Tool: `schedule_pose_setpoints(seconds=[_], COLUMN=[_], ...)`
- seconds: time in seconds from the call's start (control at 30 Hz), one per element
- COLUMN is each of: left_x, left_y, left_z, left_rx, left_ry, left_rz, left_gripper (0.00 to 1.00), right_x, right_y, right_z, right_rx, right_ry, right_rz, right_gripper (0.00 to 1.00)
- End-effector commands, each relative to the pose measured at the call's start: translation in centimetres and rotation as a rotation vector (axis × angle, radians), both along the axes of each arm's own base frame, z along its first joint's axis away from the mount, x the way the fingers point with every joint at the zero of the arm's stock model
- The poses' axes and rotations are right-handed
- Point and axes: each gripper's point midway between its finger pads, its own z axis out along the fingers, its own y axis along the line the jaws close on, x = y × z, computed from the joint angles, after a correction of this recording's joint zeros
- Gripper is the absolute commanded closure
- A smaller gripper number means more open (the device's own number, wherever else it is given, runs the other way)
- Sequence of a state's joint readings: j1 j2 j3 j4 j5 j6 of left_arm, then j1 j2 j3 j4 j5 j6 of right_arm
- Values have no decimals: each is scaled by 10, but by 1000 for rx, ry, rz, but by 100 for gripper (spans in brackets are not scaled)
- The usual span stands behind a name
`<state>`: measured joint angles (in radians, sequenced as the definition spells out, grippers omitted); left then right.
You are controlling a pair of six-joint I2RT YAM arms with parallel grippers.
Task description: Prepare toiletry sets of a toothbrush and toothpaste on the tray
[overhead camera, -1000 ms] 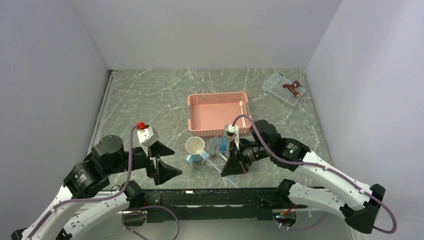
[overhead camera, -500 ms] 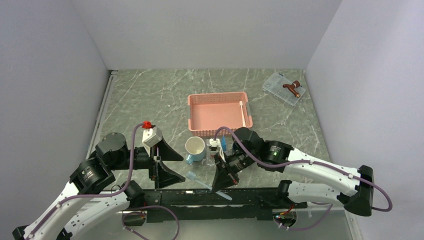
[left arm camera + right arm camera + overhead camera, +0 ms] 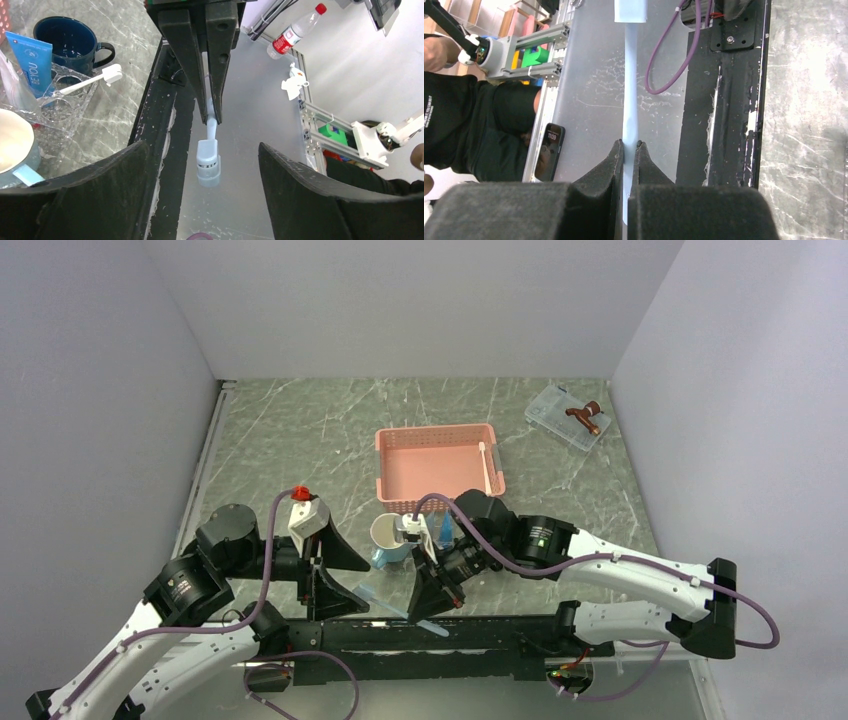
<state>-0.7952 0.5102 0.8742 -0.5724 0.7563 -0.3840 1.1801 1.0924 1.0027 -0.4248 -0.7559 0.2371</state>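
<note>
Pink basket (image 3: 438,455) sits mid-table. One white toothbrush (image 3: 485,462) lies inside it along the 3 o'clock wall. At 2 o'clock from the basket, well apart, a small clear box (image 3: 556,403) carries a brown object (image 3: 586,418). Near the basket's 7 o'clock corner stands a mug (image 3: 390,536), white inside. A blue toothpaste (image 3: 445,528) shows at the mug's 3 o'clock, partly hidden by the right arm. At 6 o'clock, by the table edge, the right gripper (image 3: 420,613) is clamped on a pale blue toothbrush (image 3: 388,604). At its 9 o'clock, the left gripper (image 3: 364,583) has its jaws wide apart, the brush's end between them; contact not discernible.
</note>
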Motion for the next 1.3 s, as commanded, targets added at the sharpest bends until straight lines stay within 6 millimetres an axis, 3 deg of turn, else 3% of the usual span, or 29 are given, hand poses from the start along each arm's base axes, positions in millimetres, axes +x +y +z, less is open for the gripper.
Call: schedule_pose_setpoints(seconds=[0.0,0.23,0.57,0.73,0.83,0.97,1.03,1.13,1.27], left_x=[-7,-9,-11,-10,-8,-5,-3,2,8], left_y=[0,1,2,3,3,1,1,2,5], left_z=[3,1,0,0,-1,-4,-6,-6,-5], left_rx=[-23,-21,-12,-13,-7,-2,4,29,48], left_ry=[-25,-33,-35,-43,-47,-39,-32,-21,-8], left_rz=[-45,-60,-76,-68,-56,-44,-30,9,63], left_gripper=[19,48,62,77,98,100,100,100,100], right_x=[5,6,7,7,7,9,15,32,56], right_y=[10,11,12,14,15,15,14,10,-3], right_z=[20,20,22,19,17,15,12,10,16], right_rx=[74,73,71,58,50,38,20,-15,-38], right_ry=[-60,-62,-63,-63,-63,-72,-89,-133,-186], right_rz=[0,-7,-14,-7,-6,-23,-61,-176,-352], right_gripper=[100,100,100,100,100,99,75,58,47])
